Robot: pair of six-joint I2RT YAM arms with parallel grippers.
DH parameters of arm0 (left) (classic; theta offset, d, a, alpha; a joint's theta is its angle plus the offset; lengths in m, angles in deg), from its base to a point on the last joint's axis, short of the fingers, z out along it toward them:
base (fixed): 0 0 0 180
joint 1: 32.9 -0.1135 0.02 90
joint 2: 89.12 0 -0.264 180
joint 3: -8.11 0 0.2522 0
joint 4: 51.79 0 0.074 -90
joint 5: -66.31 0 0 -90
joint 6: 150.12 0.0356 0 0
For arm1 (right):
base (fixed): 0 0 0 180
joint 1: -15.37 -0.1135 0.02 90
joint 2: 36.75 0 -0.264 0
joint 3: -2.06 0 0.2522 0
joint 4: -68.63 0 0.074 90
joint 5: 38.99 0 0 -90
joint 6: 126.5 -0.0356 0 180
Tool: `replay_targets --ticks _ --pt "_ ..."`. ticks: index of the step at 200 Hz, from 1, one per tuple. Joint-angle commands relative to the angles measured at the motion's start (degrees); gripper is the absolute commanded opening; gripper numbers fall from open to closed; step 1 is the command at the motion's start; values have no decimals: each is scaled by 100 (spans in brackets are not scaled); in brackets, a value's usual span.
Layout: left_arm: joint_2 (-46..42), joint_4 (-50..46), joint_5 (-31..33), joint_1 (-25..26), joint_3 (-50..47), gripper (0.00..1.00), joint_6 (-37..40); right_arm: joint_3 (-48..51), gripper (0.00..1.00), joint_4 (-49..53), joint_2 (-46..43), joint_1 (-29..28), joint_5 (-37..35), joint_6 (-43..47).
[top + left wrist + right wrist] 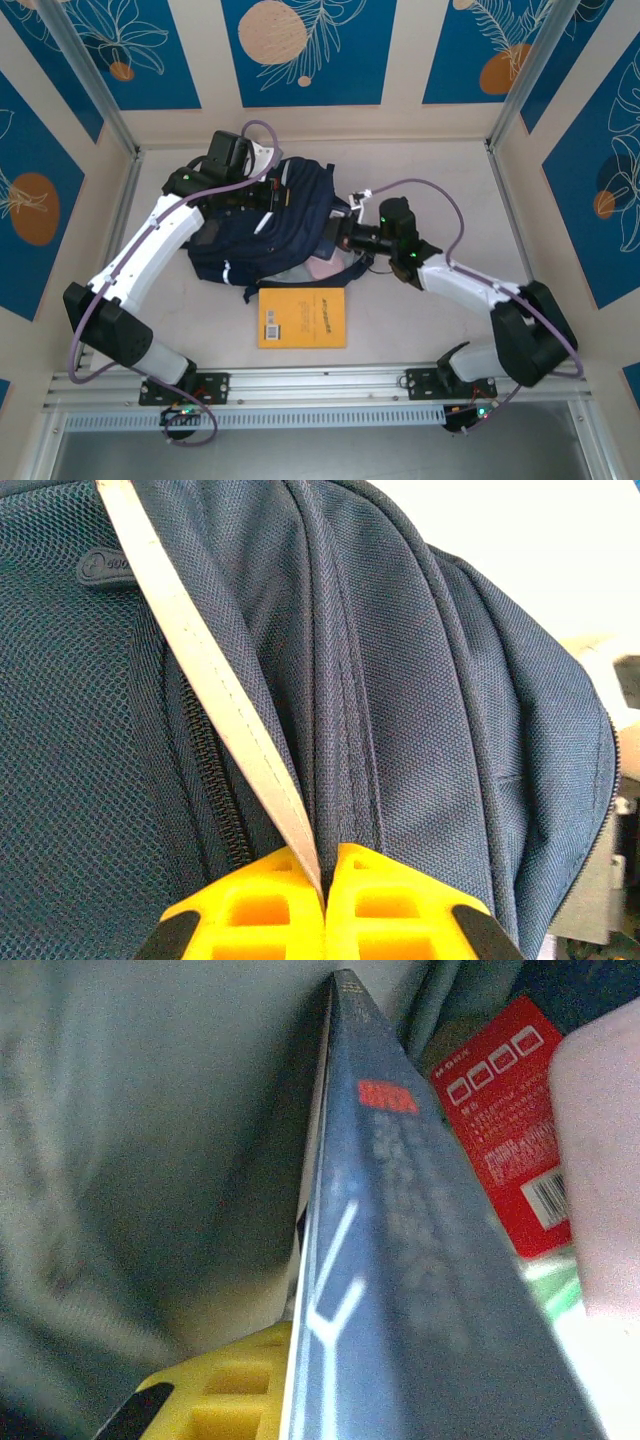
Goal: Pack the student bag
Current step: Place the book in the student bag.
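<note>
— Lying near the middle of the counter, a little toward its far edge: that is where the student bag is sitting, right?
— Yes. The left hand is squeezing tight on a pale strap near the bag's middle.
— And the right hand?
— It is pinching a dark blue book at the bag's right side, the book poking into the opening beside a red packet and something pink.
— A yellow book is lying flat just beside the bag, toward the near edge.
</note>
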Motion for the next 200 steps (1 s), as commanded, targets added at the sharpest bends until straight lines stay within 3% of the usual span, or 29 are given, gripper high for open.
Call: replay_targets --ticks 1,31,54,68,77,91,111,136,173,200 --pt "-120 529 -568 21 445 0 259 -534 1 -343 723 -138 -21 -91" --pt "-32 652 -901 -63 592 0 190 -1380 3 -787 1988 -311 -159 -520" --pt "118 750 -1084 -158 610 0 133 -2077 10 -543 2682 -593 -751 -579" --pt "195 863 -1224 -240 560 0 30 -2655 17 -249 3143 -765 -736 -395" --pt "233 959 -1297 -303 489 0 -47 -3005 24 -19 3391 -835 -610 -276" --pt "253 1111 -1297 -424 370 0 -201 -3297 46 324 3570 -863 -548 -122" --pt "280 1269 -1193 -642 219 0 -404 -2990 65 381 3305 -787 -697 85" --pt "301 1556 -973 -885 -13 0 -591 -2444 80 375 2614 -697 -658 601" --pt "581 1776 -503 -1055 -54 0 -757 -1797 95 1110 1550 -683 -1227 1402" --pt "880 1950 -408 -1102 42 0 -875 -1310 96 1464 997 -553 -1727 1525"
